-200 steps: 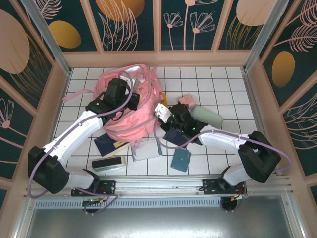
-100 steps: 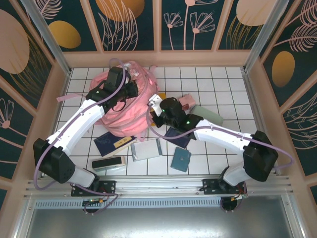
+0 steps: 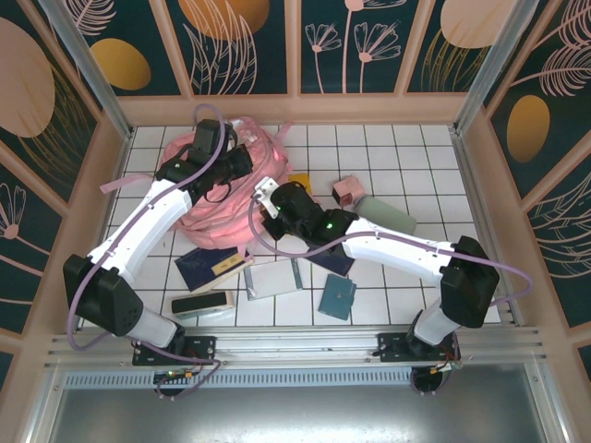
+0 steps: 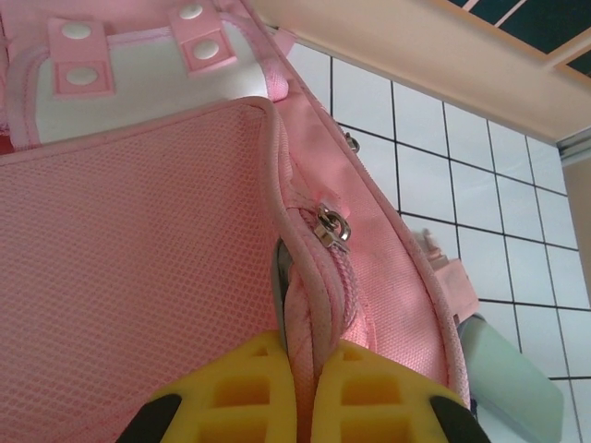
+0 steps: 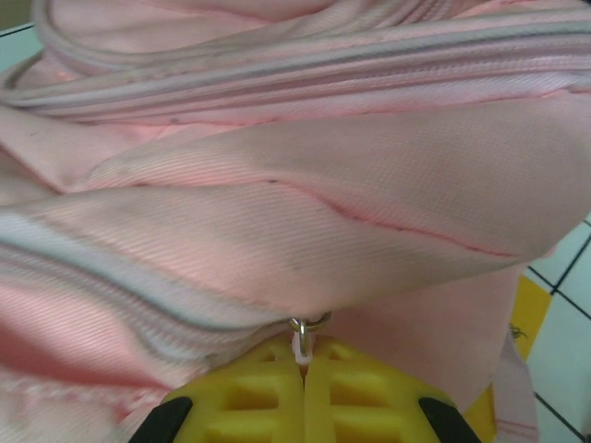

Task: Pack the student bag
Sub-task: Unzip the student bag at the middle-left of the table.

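student bag lies slumped at the counter's far-left corner. left tool is clenched on the piped rim beside the zip. right tool is clenched on a zip pull. Risks: the tab is tiny and could slip out under tension; soft fabric may bunch and jam the slider; the limp bag could drag onto the grey notebook toward the front edge. No brand or text readable.

The student bag is matt woven cloth with a rough mesh panel and a shiny metal zip pull
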Tool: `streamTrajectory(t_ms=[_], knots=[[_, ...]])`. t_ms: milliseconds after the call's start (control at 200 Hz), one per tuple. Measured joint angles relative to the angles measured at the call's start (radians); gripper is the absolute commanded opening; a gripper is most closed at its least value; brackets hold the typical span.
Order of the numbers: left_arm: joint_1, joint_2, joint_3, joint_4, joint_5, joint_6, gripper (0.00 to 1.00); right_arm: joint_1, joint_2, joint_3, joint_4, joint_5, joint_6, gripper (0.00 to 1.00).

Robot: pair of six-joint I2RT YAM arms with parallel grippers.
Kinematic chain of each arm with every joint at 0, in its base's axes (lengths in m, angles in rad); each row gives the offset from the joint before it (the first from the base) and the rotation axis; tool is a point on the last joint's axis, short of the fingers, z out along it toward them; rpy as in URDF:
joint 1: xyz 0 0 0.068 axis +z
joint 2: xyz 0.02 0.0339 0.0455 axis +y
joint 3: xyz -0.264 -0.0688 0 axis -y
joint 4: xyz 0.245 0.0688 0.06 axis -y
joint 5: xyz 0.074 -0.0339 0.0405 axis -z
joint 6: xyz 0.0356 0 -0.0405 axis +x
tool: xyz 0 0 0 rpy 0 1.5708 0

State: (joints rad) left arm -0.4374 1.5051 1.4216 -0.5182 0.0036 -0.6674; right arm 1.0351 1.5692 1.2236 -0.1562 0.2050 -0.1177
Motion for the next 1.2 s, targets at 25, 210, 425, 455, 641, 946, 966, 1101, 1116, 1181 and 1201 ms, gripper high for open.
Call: streamTrajectory(t_ms=[25, 210, 425, 455, 641, 946, 966, 1101, 1116, 1181, 1201], knots=[[0.0, 0.001, 0.0, -0.004, -0.003, 0.008, 0.0, 0.0, -0.003, 0.0, -0.009, -0.014, 0.0, 0.0], [-0.004, 0.002, 0.006, -0.031, -0.04, 0.084, 0.0, -0.002, -0.016, 0.025, -0.105, -0.099, -0.007, 0.0], [-0.01, 0.001, 0.006, -0.032, -0.072, 0.082, 0.0, -0.009, -0.007, 0.106, -0.194, -0.16, 0.01, 0.0], [-0.01, 0.001, 0.006, -0.032, -0.074, 0.072, 0.0, -0.009, 0.0, 0.121, -0.198, -0.169, 0.018, 0.0], [0.0, 0.002, 0.006, -0.032, -0.078, 0.029, 0.0, -0.001, 0.078, 0.196, -0.2, -0.201, 0.061, 0.0], [0.005, 0.002, 0.006, -0.055, -0.129, 0.016, 0.0, 0.024, 0.138, 0.229, -0.183, -0.195, 0.08, 0.0], [0.005, 0.002, 0.006, -0.055, -0.134, 0.013, 0.0, 0.022, 0.137, 0.223, -0.18, -0.195, 0.082, 0.0], [0.005, -0.001, 0.003, -0.036, -0.147, -0.017, 0.0, -0.057, 0.132, 0.195, -0.182, -0.208, 0.113, 0.0], [0.005, -0.001, 0.003, -0.032, -0.146, -0.02, 0.0, -0.071, 0.132, 0.195, -0.185, -0.211, 0.117, 0.0], [0.005, -0.002, 0.0, -0.006, -0.139, -0.035, 0.0, -0.143, 0.132, 0.195, -0.192, -0.216, 0.126, 0.0], [0.005, -0.003, -0.002, 0.003, -0.136, -0.039, 0.01, -0.161, 0.132, 0.195, -0.193, -0.215, 0.126, 0.0]])
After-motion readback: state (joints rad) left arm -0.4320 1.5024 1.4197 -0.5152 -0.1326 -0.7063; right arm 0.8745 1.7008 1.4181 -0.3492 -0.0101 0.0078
